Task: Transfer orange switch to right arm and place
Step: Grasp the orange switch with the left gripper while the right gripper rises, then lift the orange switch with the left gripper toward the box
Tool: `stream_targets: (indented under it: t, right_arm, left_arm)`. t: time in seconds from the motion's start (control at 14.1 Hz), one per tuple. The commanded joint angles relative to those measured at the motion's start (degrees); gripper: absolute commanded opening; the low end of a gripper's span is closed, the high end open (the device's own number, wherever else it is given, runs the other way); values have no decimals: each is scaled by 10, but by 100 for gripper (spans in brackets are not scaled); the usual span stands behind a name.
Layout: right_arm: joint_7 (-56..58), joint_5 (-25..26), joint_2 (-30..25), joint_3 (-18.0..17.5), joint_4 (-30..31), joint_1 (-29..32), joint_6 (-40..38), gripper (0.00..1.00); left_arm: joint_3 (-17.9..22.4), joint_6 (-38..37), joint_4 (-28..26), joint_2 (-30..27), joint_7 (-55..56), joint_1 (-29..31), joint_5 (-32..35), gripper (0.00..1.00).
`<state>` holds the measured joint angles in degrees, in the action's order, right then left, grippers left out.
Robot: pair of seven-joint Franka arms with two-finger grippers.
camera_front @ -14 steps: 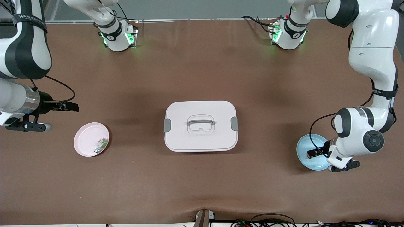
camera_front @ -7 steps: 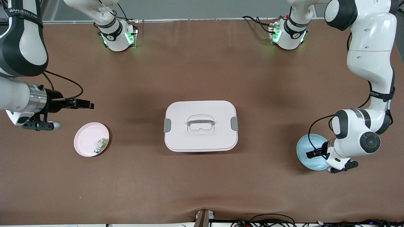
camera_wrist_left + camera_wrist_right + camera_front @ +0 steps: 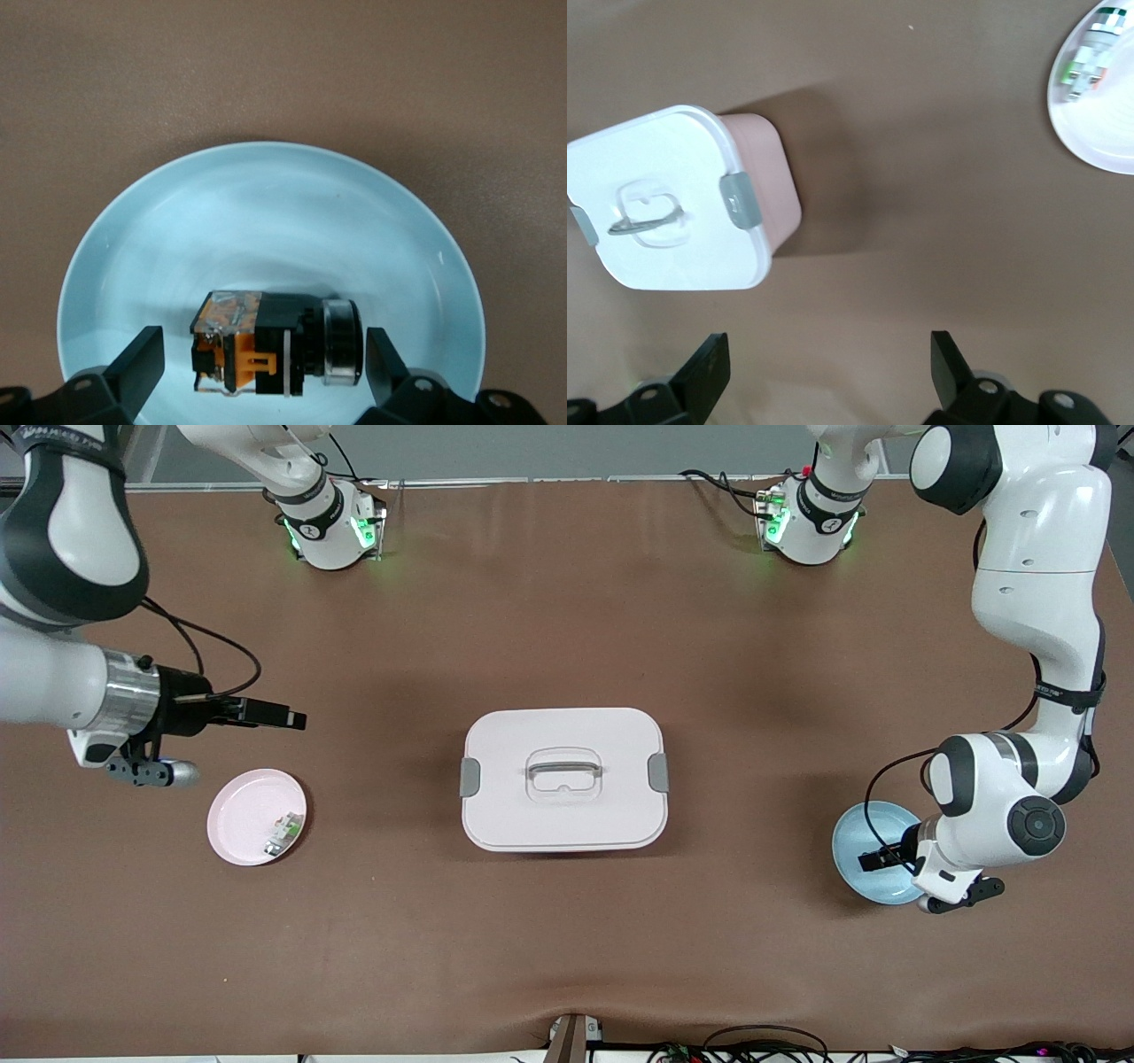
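Over bare table — right tool (image 3: 297, 718), shifted inward.

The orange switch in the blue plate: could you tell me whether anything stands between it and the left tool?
Nothing visible does. The orange switch lies alone in the blue plate, and the open left tool straddles it.

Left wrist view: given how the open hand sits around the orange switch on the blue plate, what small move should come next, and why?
Probably close the left hand: its fingers stand open on either side of the small black-and-orange switch, which lies untouched on the round light-blue plate. The right hand hangs open over bare table.
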<state>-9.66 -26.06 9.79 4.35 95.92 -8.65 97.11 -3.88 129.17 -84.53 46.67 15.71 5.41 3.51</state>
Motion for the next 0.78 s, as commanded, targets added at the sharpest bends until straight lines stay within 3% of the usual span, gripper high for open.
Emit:
stream_targets:
  t: [0.0, 0.21, 0.43, 0.64, 0.71]
  right_arm:
    - [-33, -16, -57, 4, 69, -34, 53, 100]
    - [-62, -69, -57, 5, 72, -35, 55, 100]
    - [-62, -72, -57, 4, 73, -35, 58, 100]
    - [-49, -86, -65, 4, 90, -35, 72, 100]
    - [-48, -90, -66, 4, 93, -35, 71, 100]
  left_arm:
    - [0, 6, 10, 9, 9, -1, 5, 100]
    - [0, 6, 10, 10, 9, 0, 5, 99]
    - [0, 6, 10, 10, 9, -1, 5, 58]
    - [0, 6, 10, 8, 9, -3, 5, 5]
    - [0, 6, 11, 4, 8, -2, 5, 0]
